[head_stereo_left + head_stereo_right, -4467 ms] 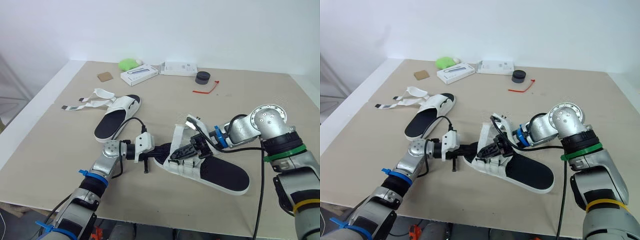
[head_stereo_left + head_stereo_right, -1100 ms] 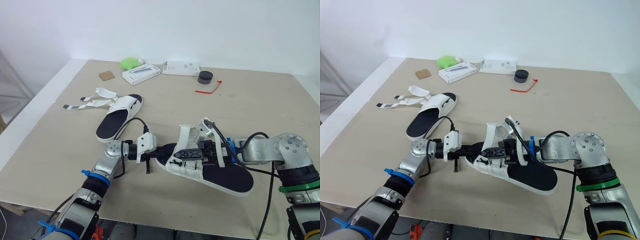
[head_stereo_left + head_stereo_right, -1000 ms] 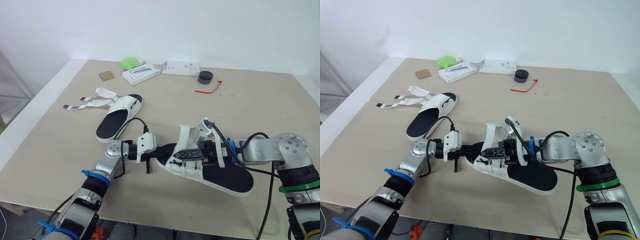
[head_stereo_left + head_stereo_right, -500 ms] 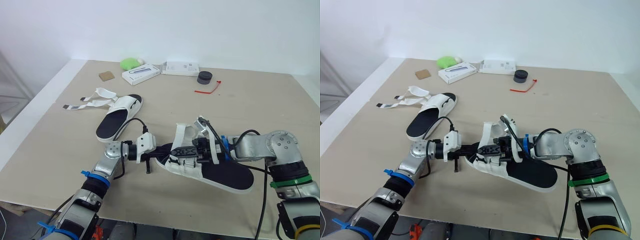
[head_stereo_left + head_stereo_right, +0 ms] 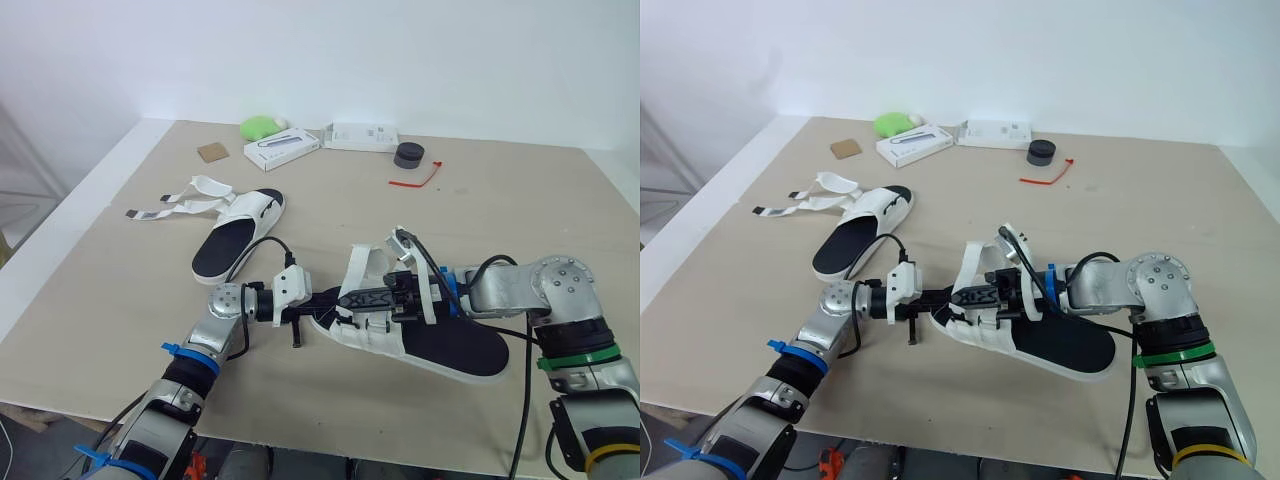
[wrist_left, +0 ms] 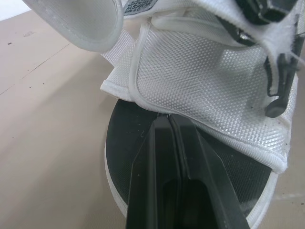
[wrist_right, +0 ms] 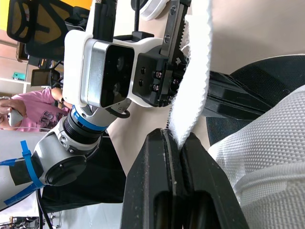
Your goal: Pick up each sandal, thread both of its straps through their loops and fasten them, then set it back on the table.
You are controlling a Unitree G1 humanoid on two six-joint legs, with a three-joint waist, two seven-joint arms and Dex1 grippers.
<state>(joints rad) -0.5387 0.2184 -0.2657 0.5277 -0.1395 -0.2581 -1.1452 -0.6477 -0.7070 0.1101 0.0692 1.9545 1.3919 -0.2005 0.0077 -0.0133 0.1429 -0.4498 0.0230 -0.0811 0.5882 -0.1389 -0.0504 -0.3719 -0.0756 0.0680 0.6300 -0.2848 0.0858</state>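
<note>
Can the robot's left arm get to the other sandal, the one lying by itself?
Probably yes: nothing stands between the left gripper and the far sandal, but it is shut, busy at the near sandal.

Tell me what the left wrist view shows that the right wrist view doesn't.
Left wrist: the left gripper, shut, tips at the white mesh upper's edge. Right wrist: the right gripper shut on a white fabric strap, the left arm's white camera housing, a person in pink. Both: the white sandal with that upper and black footbed, the beige table.
</note>
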